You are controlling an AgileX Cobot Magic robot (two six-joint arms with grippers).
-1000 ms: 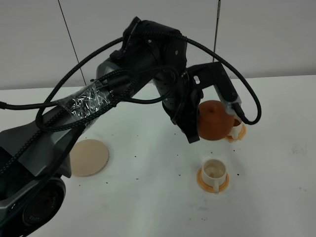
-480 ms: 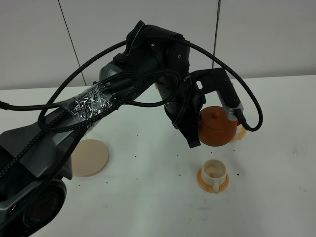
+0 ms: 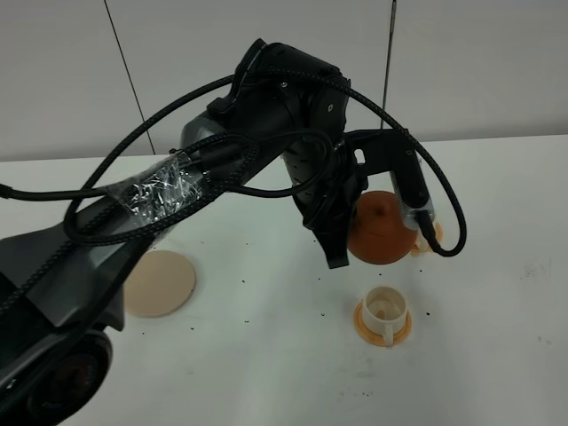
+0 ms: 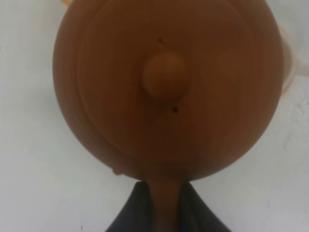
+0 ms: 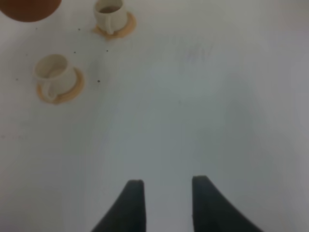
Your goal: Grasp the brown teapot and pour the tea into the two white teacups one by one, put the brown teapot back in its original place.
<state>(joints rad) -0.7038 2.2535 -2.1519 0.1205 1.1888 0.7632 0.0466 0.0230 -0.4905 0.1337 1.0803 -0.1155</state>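
I see left end effector (image 4: 164, 193) pinching teapot (image 3: 382, 232) handle, teapot mostly hiding rear cup (image 5: 110, 12) overhead; right end effector (image 5: 164, 186) spread.

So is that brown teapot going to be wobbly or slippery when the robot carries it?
Probably stiff and fairly heavy: the brown teapot looks like matte clay. It might swing, since the left gripper pinches only its thin handle. Nothing visible holds the lid down, so a steep tilt could slip it off.

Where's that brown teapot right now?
Right of centre in the overhead view, the brown teapot is held by the left gripper, just behind the near white teacup.
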